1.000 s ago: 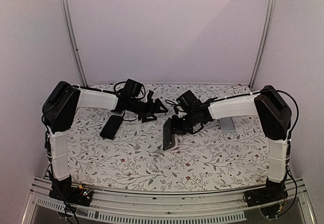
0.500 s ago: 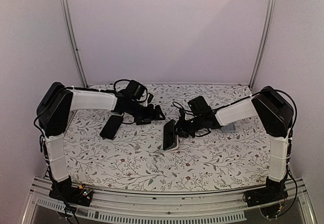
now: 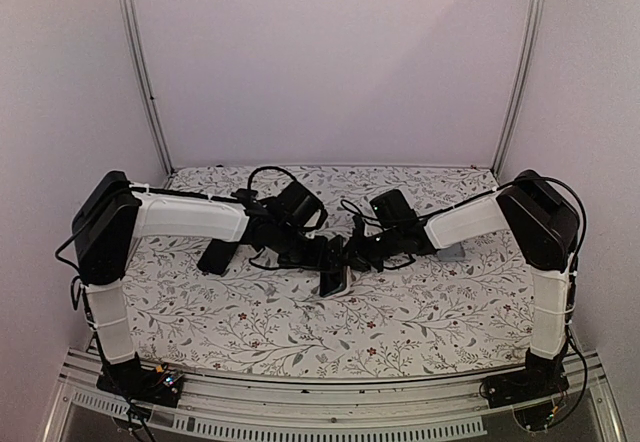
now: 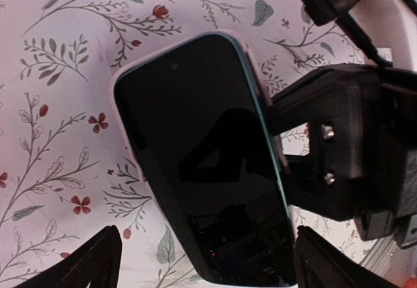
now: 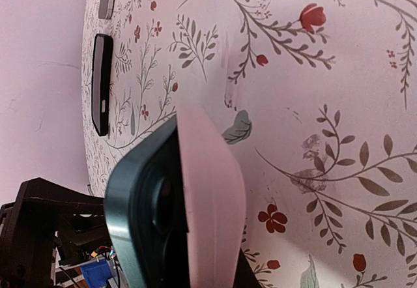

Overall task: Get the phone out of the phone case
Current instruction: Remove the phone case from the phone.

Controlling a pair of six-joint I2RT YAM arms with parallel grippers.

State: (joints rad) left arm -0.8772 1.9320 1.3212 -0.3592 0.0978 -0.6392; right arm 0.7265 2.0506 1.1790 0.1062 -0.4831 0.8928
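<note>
**Counter.** The white counter (image 3: 250, 327) has a printed pattern of grey leaves and red flowers. Both arms reach in to its centre.

**Task item.** The dark teal phone (image 4: 202, 164) with a black glass screen sits in a pale pink phone case (image 5: 212, 190). It is at the centre of the counter, between the two grippers. In the left wrist view the screen faces the camera and a thin pink rim of the case shows around the teal frame. In the right wrist view the item is seen edge-on, with the teal body on the left and the pink case lying against it on the right. The phone is not out of the case. Whether the item touches the counter cannot be told.

**Right gripper.** The right gripper (image 3: 353, 253) has its fingers pressed together on one long edge of the dark teal phone and its case, pinching it from the right side.

**Left gripper.** The left gripper (image 4: 212, 262) is spread wide. Its two black fingertips (image 4: 98, 262) stand on either side of one end of the phone, apart from it. It holds nothing.

**Other items.**
- A flat black rectangular slab (image 3: 217, 255) lies on the left part of the counter, under the left forearm, well apart from the phone.
- A flat grey rectangular piece (image 3: 452, 251) lies on the right part of the counter, beside the right forearm.
</note>
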